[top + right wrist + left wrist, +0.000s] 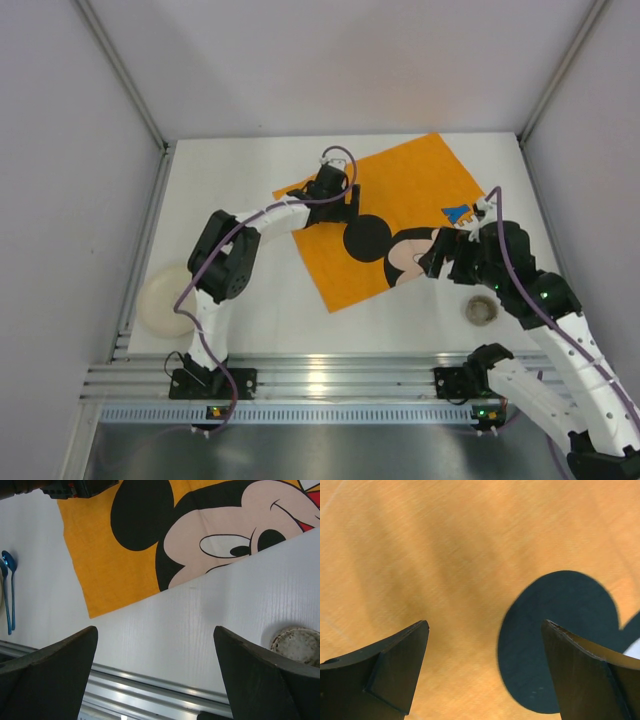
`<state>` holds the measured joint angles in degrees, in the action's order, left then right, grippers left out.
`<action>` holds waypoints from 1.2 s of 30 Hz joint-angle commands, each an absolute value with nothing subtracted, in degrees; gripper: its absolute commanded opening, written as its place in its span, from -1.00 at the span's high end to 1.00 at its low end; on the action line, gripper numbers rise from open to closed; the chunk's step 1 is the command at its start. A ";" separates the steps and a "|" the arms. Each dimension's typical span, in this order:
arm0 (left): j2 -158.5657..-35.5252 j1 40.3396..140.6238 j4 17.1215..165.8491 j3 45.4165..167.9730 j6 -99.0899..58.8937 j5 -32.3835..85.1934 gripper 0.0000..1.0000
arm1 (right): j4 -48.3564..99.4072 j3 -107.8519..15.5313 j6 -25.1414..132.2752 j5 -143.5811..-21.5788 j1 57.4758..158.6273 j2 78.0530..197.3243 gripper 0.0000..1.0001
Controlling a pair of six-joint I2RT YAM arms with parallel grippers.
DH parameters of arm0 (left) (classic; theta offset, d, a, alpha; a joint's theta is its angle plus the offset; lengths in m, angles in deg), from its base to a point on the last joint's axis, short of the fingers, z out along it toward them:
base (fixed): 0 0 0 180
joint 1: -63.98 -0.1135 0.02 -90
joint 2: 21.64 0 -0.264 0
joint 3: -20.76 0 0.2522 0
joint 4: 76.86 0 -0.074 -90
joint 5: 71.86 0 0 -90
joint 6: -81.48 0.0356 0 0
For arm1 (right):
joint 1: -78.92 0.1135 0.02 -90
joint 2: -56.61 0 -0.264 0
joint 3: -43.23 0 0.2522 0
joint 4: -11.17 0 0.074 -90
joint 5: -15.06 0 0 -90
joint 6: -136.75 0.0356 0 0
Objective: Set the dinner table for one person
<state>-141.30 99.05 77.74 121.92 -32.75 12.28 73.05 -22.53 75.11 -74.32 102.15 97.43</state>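
L fingers (400, 672) wide open, empty, over mat (445, 555); R fingers (50, 675) same, over table (200, 630).

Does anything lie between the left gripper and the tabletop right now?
Yes. The orange mat covers the table under the left gripper; that wrist view shows only cloth between the open jaws. Nothing else visible is there. The right gripper, also open, has bare table below it.

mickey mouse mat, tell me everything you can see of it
The Mickey Mouse mat is an orange woven-looking cloth rectangle printed with Mickey's black ears and pale face. It lies flat and skewed on the white dinner table, toward its far right. The open left gripper hangs close over it beside one black ear.
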 commanded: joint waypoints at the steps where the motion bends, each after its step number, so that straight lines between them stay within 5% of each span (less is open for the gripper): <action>1: -141.35 96.77 74.79 120.31 -29.09 9.01 -0.98 | 73.71 -22.47 74.97 -72.48 102.39 97.03 -1.00; 9: -142.30 89.48 73.39 118.72 -19.53 7.60 -0.98 | 73.71 -24.40 73.03 -72.65 102.48 100.20 -0.99; 15: -152.06 86.05 61.79 132.95 -11.08 -0.91 -0.98 | 72.74 -24.84 70.93 -72.92 102.57 102.66 -0.99; 25: -153.47 79.28 65.30 138.84 -9.93 -7.58 -0.97 | 71.86 -26.77 69.34 -73.18 102.39 104.68 -0.99; 31: -153.04 79.80 65.30 148.25 -11.15 -13.41 -0.97 | 71.60 -26.51 69.25 -73.10 102.39 105.21 -0.99; 36: -143.75 88.31 68.63 144.50 -11.86 -7.01 -0.97 | 70.63 -25.90 70.83 -66.42 102.39 104.33 -0.99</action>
